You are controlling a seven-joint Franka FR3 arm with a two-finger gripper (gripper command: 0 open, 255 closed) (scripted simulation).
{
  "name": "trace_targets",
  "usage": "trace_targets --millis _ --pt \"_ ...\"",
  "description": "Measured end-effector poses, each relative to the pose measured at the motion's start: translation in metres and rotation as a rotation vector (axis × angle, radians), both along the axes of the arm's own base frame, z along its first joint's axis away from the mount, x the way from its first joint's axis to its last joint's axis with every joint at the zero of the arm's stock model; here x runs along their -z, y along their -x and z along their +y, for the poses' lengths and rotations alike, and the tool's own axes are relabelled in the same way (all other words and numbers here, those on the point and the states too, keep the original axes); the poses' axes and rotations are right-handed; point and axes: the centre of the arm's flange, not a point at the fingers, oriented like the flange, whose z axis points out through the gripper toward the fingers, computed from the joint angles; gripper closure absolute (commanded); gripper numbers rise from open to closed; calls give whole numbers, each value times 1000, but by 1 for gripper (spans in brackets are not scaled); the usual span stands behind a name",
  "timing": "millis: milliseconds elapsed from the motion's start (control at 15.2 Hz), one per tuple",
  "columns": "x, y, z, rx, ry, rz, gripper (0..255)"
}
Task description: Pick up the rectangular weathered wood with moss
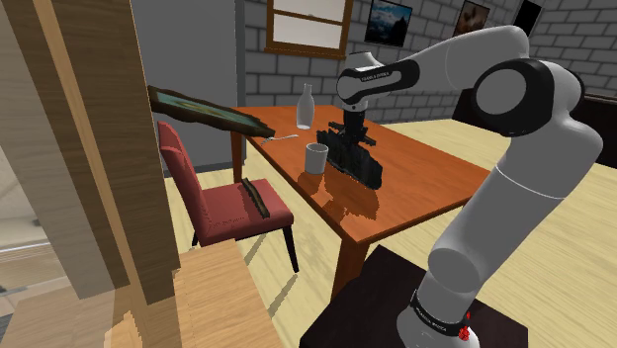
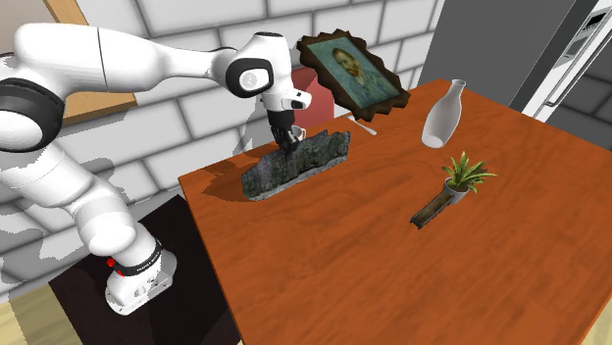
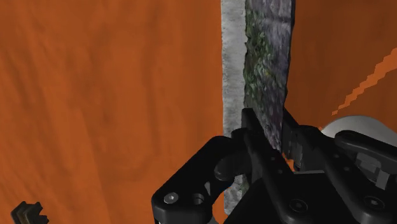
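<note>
Wood with moss (image 3: pixel 267 63), right between the two black fingers (image 3: pixel 249 125). Stood up on its thin edge on the orange-brown table (image 3: pixel 114 95). Ran long and straight, out past the fingertips on both sides. So the gripper (image 2: pixel 285 140) squeezed across the thin way, not the long way. Looked pinched tight, with one finger pressed on each flat face and no gap to see. Grabbed from above, near the middle of the long top edge. Probably called for a straight pull up next, slow, so neither end dipped. Could not tell whether the bottom edge was off the table yet.

Looked rough all over. Bumpy grey-green faces, dark green moss in patches, one pale grey strip down the edge by one finger. Shaped like a long flat brick with ragged ends. Smooth, shiny tabletop under it, with faint wood lines. Hard, blocky black fingers, plain and dull.

White bottle (image 2: pixel 443 113) and small potted plant (image 2: pixel 461 176), both well apart from the fingers. White cup close enough to bump on the way up.
</note>
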Motion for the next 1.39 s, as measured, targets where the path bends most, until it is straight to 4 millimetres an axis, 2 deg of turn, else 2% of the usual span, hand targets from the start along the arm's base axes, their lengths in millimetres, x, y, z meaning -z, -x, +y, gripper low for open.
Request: trace_targets --millis 528,1386 --pt "-2 -1 1 0 0 0 255" --pt "-66 -1 1 0 0 0 255"
